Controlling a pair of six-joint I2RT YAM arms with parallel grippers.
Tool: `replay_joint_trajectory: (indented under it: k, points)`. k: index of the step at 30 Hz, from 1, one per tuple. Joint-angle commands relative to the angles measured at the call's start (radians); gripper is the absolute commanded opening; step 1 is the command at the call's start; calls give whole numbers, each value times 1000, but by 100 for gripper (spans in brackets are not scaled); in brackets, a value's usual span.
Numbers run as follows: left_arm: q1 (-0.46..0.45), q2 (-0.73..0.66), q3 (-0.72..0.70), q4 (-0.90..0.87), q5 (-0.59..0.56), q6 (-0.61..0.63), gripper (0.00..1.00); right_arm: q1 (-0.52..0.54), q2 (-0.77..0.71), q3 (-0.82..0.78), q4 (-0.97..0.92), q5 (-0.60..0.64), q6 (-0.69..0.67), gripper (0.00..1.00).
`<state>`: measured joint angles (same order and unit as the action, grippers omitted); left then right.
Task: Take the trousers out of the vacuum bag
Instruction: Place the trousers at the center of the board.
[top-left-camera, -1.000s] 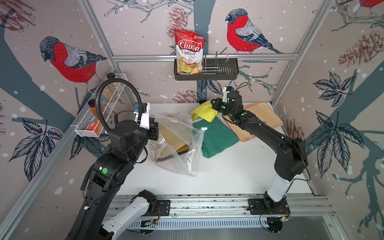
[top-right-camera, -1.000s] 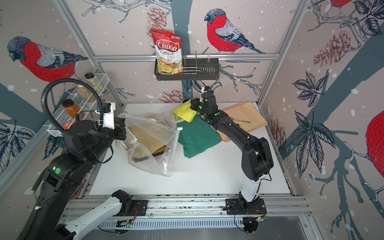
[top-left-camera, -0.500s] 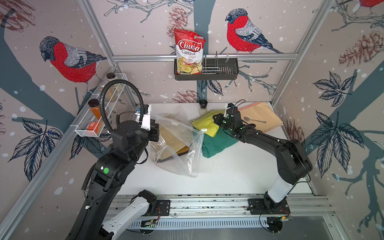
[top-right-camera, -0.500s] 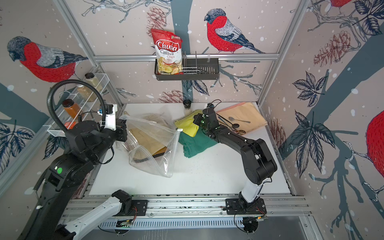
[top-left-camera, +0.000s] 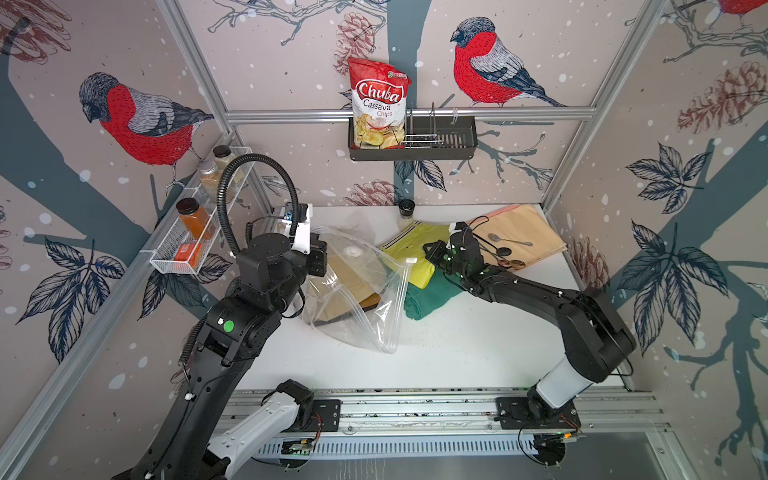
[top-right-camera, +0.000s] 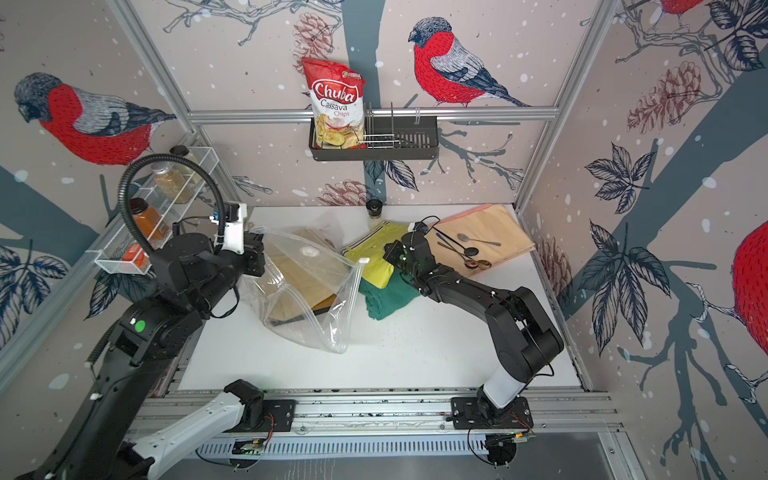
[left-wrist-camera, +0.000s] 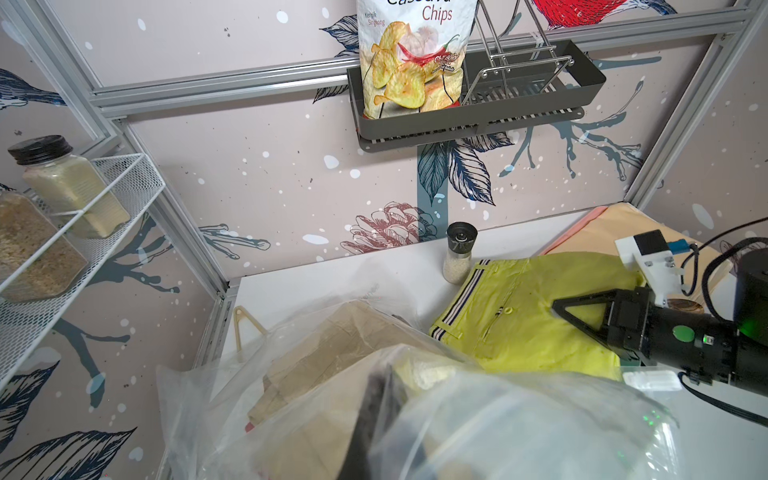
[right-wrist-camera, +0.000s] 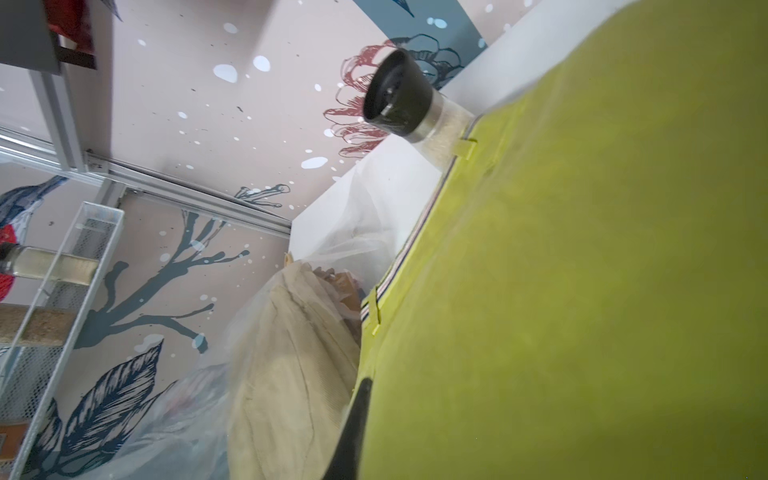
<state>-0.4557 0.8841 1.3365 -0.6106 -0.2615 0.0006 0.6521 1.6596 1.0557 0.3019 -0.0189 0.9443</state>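
Left pincer (top-left-camera: 321, 259) is pressed together on the vacuum bag's (top-left-camera: 374, 328) far-left edge, holding it up off the worktop (top-left-camera: 478, 345) at centre-left. Khaki trousers (top-left-camera: 349, 270) sit inside. Right pincer (top-left-camera: 429, 250) pinches the yellow trousers (top-left-camera: 419, 276), which lie atop the green trousers (top-left-camera: 432, 297) just right of the bag's mouth.

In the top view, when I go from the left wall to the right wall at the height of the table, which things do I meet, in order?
Orange spice jar → vacuum bag → yellow trousers → spoons on the peach cloth.
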Motion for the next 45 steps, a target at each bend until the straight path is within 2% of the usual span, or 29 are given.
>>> replay_joint_trajectory:
  k: [1,8,21,45]
  points:
    - [1,-6,4,143,7,16,0,18,18,80,67,-17,5,0]
    - [2,-14,3,134,1,24,0,33,10,142,14,4,2,0]
    - [2,-7,18,119,13,32,0,38,-98,-150,56,16,54,0]
    - [2,59,166,46,-42,101,0,30,-120,-390,102,54,120,0]
